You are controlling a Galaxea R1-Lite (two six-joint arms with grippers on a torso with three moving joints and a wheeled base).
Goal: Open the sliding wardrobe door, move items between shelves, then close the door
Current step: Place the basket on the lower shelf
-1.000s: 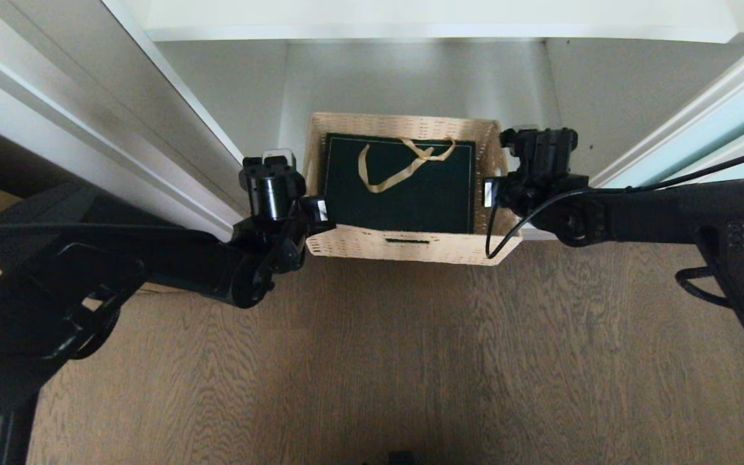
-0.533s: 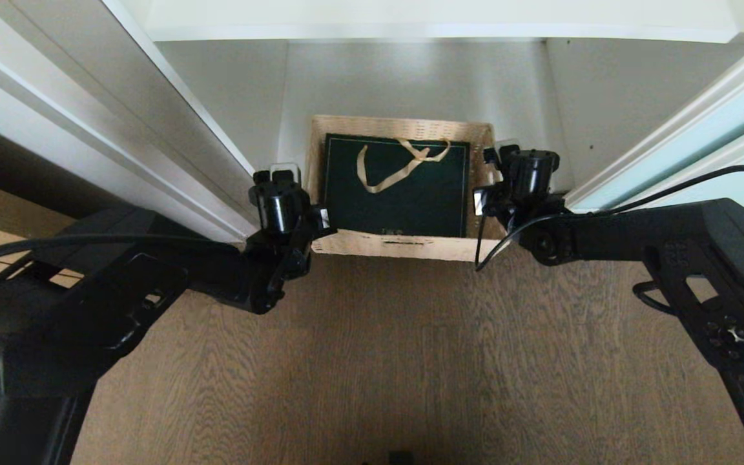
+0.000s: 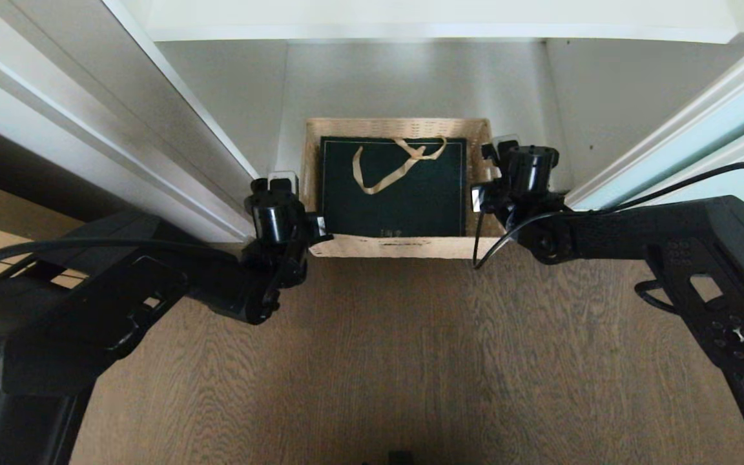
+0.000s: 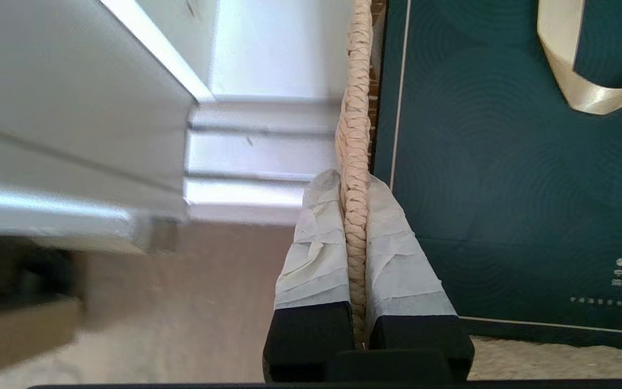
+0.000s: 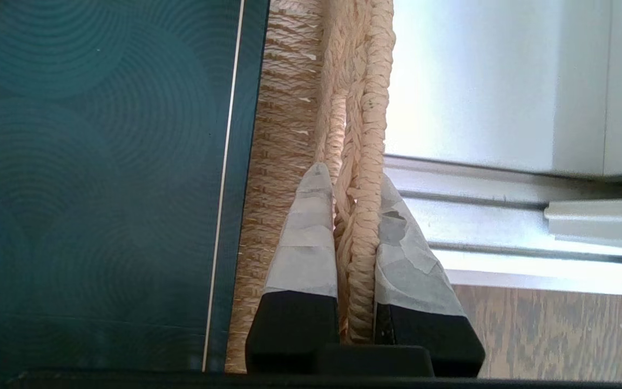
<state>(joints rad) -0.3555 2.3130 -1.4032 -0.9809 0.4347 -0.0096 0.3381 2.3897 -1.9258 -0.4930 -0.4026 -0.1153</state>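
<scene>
Both end effectors grip upright wicker basket crosswise.

Both arms matte black, chunky cast links. Left pincer and right pincer: black fingers, tips wrapped in wrinkled white tape. Black cables loop along each arm; round screw cluster lower right of frame.

On my left wrist feed, the green gift bag carries pale print beside the gripper; I read only "海".
</scene>
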